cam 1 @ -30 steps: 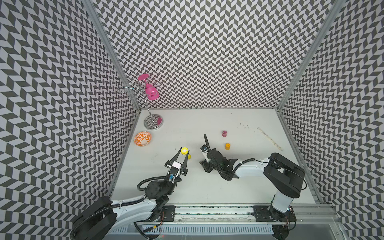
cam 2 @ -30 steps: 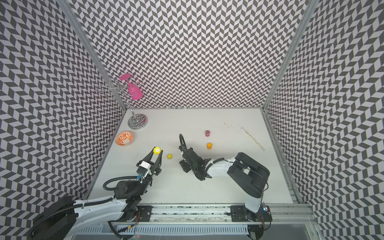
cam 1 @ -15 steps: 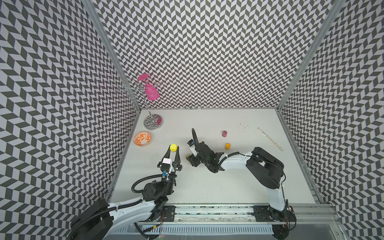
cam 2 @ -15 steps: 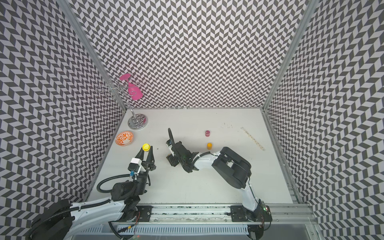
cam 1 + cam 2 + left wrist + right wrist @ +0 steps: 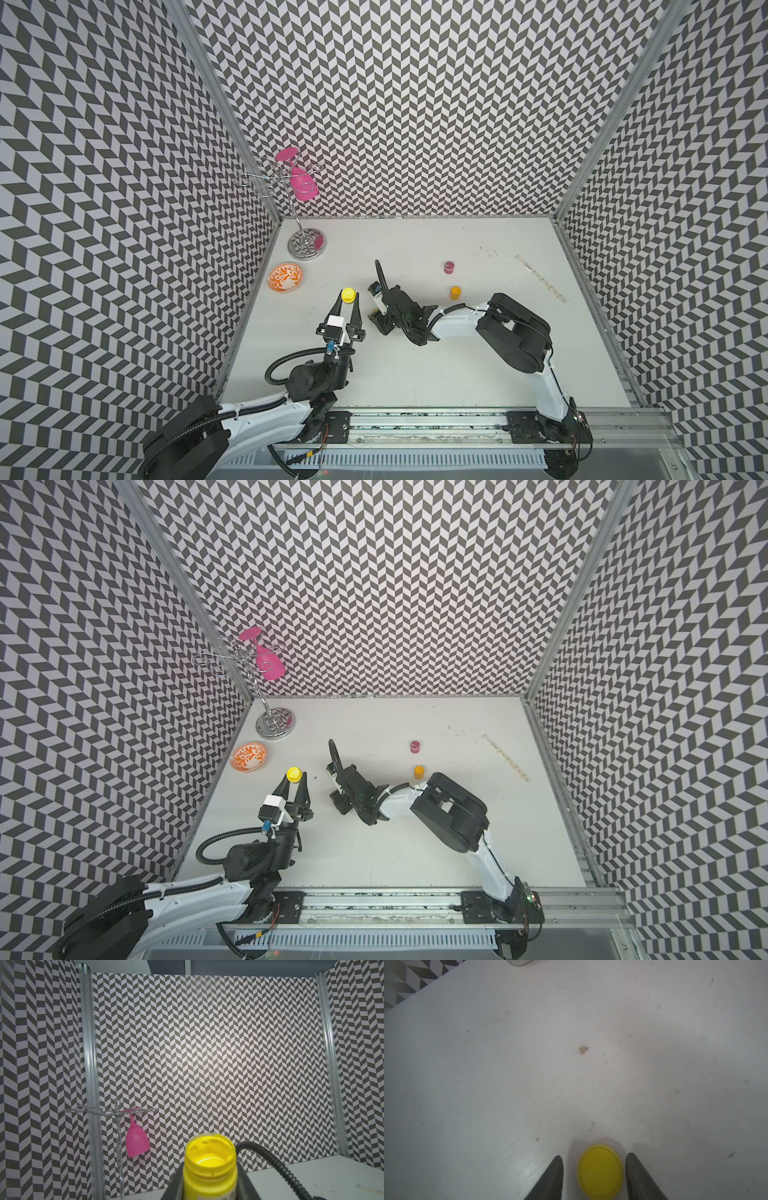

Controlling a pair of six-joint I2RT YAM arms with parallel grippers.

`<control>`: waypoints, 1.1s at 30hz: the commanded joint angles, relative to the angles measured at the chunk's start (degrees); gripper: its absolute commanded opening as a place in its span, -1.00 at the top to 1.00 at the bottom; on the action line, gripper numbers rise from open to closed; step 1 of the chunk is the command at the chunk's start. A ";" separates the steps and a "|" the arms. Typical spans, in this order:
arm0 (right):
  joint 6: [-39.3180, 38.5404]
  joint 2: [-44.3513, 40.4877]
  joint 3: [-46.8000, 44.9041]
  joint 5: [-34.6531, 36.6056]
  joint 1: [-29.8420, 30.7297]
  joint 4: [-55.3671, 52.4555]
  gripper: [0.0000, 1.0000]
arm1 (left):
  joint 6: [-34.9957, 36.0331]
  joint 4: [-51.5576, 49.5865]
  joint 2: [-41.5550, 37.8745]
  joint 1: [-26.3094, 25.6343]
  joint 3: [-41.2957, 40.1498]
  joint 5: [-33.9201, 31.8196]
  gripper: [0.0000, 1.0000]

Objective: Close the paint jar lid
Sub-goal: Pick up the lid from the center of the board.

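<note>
A small yellow paint jar point(image 5: 348, 294) point(image 5: 294, 773) is held upright above the table with my left gripper point(image 5: 347, 302) shut on its body. In the left wrist view the paint jar point(image 5: 209, 1165) has an open mouth with yellow paint inside. The yellow lid point(image 5: 600, 1171) lies flat on the white table between the dark fingers point(image 5: 555, 1176) of my right gripper point(image 5: 594, 1155). That gripper is open, with a narrow gap on each side of the lid. In both top views my right gripper point(image 5: 377, 319) point(image 5: 337, 801) sits low, just right of the jar, hiding most of the lid.
An orange patterned bowl point(image 5: 285, 277) and a wire rack point(image 5: 306, 245) with a hanging pink glass point(image 5: 303, 187) stand at the back left. A magenta jar point(image 5: 448, 267), an orange jar point(image 5: 456, 292) and a thin stick point(image 5: 539, 277) lie to the right.
My right gripper has moved left and come down around the yellow lid, its jaws narrowing. My left gripper has carried the jar a little to the left.
</note>
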 commanded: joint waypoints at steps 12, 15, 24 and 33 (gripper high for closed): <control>-0.26 1.09 1.03 5.16 0.81 1.00 0.39 | -0.55 1.61 -0.04 0.22 -3.39 0.77 0.45; 0.24 -0.26 -0.66 7.54 0.78 1.00 0.46 | -0.48 1.53 -0.06 0.32 -3.37 0.87 0.44; 3.89 -18.52 -15.35 5.38 -4.13 0.22 0.58 | -2.76 0.66 2.38 1.91 -3.11 5.93 0.44; -0.42 -32.79 -17.87 -2.77 -12.42 -8.99 0.59 | -6.71 1.45 13.43 5.38 -0.62 29.34 0.43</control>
